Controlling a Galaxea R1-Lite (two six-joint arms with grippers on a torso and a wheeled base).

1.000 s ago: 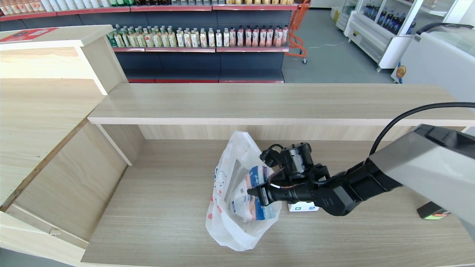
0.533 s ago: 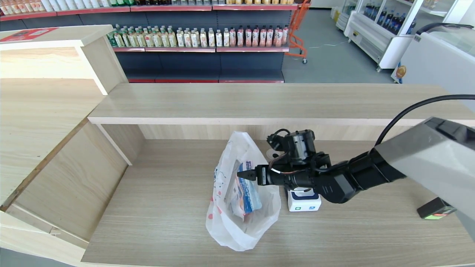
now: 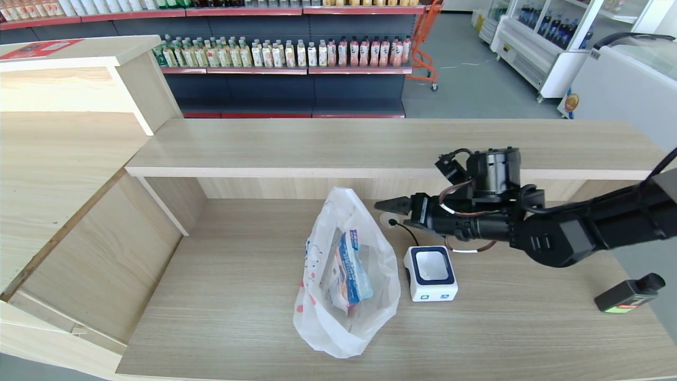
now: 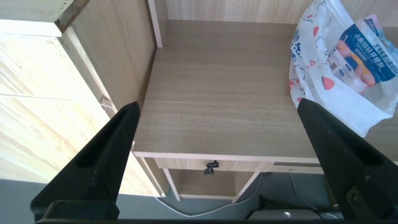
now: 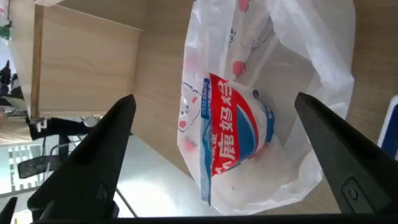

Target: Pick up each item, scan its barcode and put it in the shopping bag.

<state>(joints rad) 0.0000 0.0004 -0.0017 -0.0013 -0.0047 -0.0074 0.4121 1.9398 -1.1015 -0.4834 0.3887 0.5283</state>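
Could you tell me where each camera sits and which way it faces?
Head view: on the head, facing forward and down at the counter; right arm and right gripper show.
Left wrist view: by the counter's near edge, facing down at it; left gripper shows.
Right wrist view: above the shopping bag, facing into it; right gripper shows.
Shared: all three show the shopping bag.

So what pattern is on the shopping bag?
The shopping bag is white with red spots; best in right wrist view.

Right gripper [image 3: 384,204] hangs over counter [image 3: 238,296] just right of bag's back end; packet [image 3: 350,270] upright inside bag, scanner [image 3: 430,271] just beside, small black item [image 3: 628,294] far right.
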